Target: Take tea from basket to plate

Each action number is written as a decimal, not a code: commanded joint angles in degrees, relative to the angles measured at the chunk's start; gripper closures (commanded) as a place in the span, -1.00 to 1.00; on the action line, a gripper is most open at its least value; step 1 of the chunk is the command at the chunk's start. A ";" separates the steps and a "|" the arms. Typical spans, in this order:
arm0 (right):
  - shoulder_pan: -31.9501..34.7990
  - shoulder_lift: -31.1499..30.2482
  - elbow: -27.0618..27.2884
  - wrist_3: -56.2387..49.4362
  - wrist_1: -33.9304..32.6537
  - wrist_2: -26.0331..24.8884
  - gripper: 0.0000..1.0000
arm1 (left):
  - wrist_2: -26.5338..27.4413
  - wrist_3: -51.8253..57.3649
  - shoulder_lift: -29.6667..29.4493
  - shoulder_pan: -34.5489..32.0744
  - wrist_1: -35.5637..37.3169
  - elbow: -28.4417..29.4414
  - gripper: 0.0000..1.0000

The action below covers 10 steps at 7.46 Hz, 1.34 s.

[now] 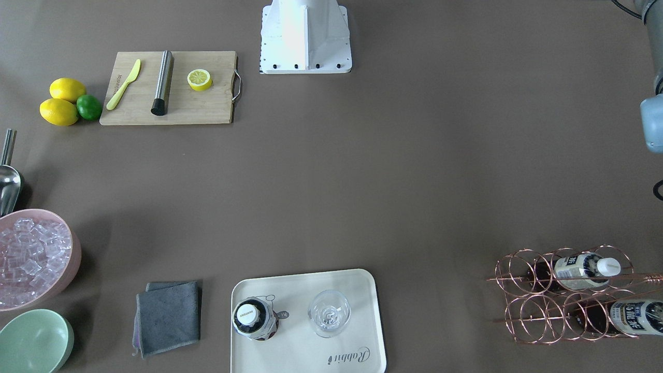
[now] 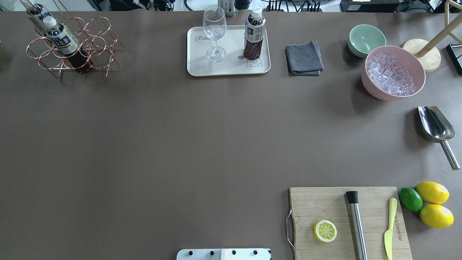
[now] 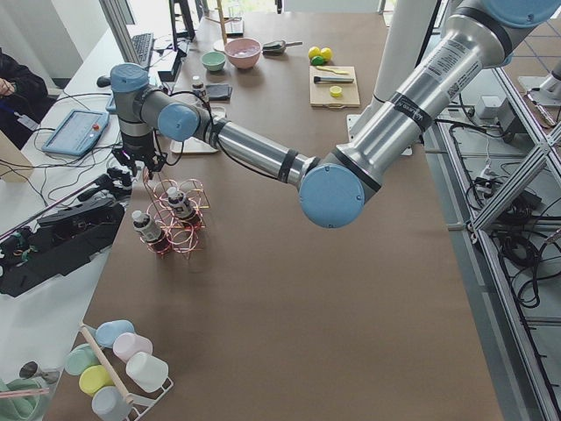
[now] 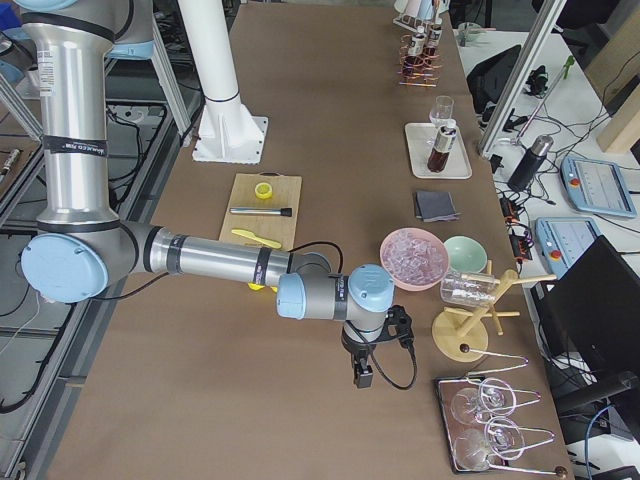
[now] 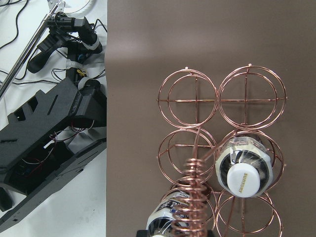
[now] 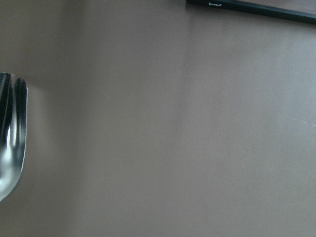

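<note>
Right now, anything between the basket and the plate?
Nothing. The overhead view shows only bare table between the basket and the plate.

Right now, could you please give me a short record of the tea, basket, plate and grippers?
tea on plate: upright bottle, beside glass
tea in basket: front bottle, back bottle
basket: robot's far left corner, other cells empty
plate: far edge, middle
left gripper: above basket, partly open
right gripper: over bare table near scoop, open or shut unclear
task state: one bottle on plate, two not yet
</note>
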 commanded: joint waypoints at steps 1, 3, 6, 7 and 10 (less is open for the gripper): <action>0.11 0.47 -0.70 0.21 0.37 3.31 -1.00 | -0.16 -0.49 -0.18 0.03 0.16 0.06 -0.96; 0.11 0.74 -0.79 3.44 1.15 3.59 -1.00 | -0.25 -1.27 -0.18 -0.06 0.16 -0.38 -0.96; 0.20 -0.23 -1.40 3.99 9.16 4.11 -1.00 | -4.35 -2.07 0.43 -0.06 0.25 -0.73 -0.96; 0.20 -0.23 -1.58 4.08 9.33 5.34 -1.00 | -6.56 -3.03 0.43 -0.15 0.16 -0.82 -0.96; 0.20 -0.59 -1.49 4.17 9.34 5.44 -1.00 | -9.74 -9.78 2.44 -3.31 0.07 -7.99 -0.96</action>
